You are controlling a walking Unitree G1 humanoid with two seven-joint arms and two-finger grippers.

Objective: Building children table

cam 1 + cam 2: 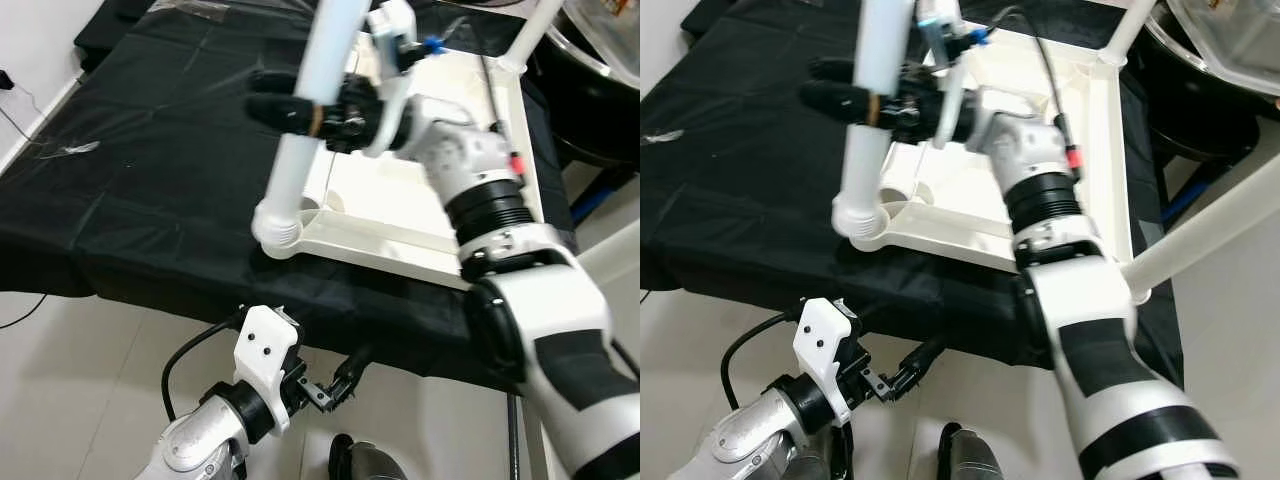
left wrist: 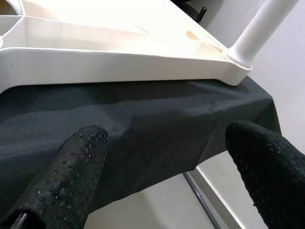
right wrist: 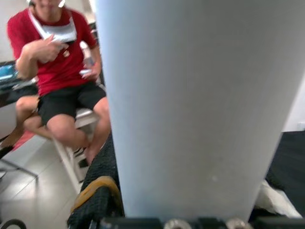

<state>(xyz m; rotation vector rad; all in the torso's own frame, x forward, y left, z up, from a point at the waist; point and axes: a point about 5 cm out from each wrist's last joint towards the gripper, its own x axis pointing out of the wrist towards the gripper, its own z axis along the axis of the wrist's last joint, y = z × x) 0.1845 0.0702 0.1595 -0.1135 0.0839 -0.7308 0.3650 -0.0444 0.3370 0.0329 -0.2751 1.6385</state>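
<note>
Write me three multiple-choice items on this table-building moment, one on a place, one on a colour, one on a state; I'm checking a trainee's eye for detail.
1. Where is the right gripper?
A. On the floor
B. Around the white table leg
C. Inside a drawer

2. What colour is the cloth under the upturned tabletop?
A. Black
B. Red
C. Yellow

3. How are the left gripper's fingers?
A. Shut on a screw
B. Shut on the cloth
C. Open, holding nothing

Answers: 1 B, its black fingers clasp the leg standing in the corner socket. 2 A, black cloth spreads around the white tabletop. 3 C, the left wrist view shows the two fingers wide apart.
</note>
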